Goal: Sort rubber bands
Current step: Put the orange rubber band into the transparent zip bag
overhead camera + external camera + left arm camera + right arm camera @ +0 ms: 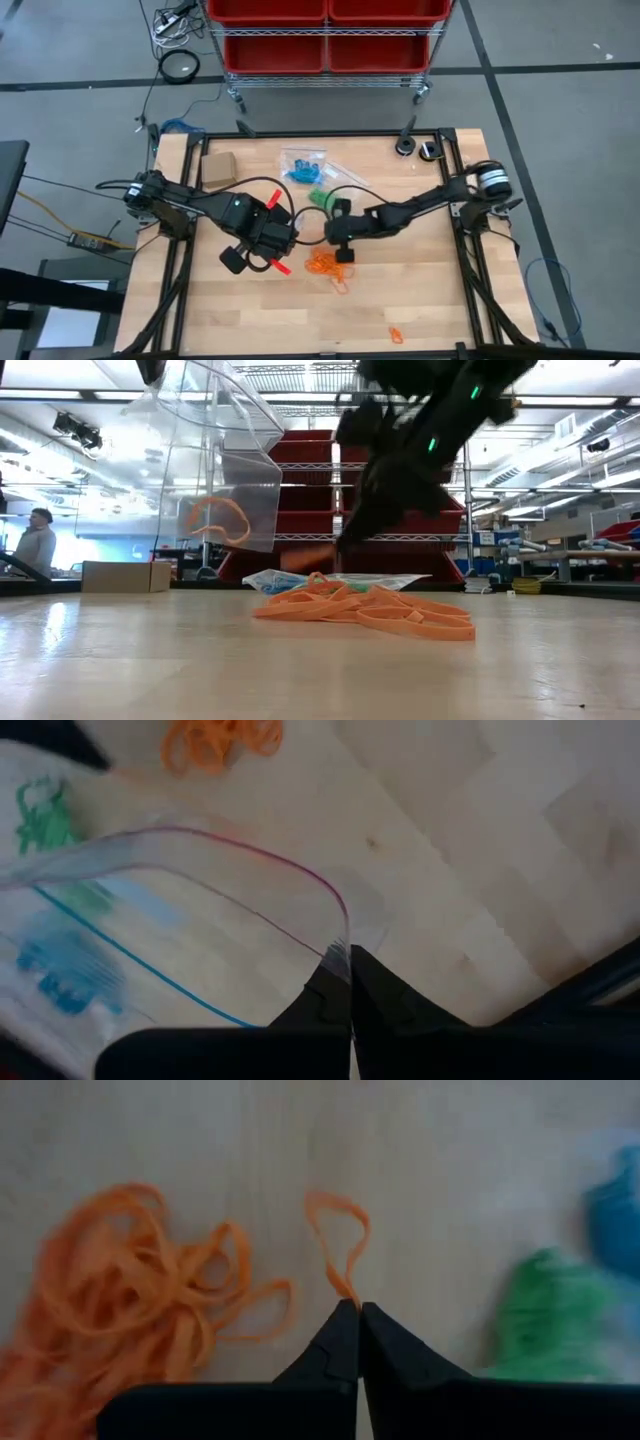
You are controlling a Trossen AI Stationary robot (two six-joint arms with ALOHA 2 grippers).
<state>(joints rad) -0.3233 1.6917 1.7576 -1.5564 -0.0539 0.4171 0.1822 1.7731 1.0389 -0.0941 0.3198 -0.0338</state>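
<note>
Bag up, one band pinched

My left claw (342, 982) pinches a clear bag's (215, 455) rim — orange loop inside, low view only; right claw (358, 1312) grips one orange band (338, 1240) above mid-desk orange pile (328, 264).

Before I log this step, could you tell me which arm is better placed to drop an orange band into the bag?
The right: its gripper already pinches an orange band, while the left gripper holds the clear bag open.

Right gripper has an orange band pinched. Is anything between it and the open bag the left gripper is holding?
Nothing visible. The right gripper holds one orange band above the table, and the clear bag hangs open from the left gripper. The orange pile lies below, on the table.
</note>
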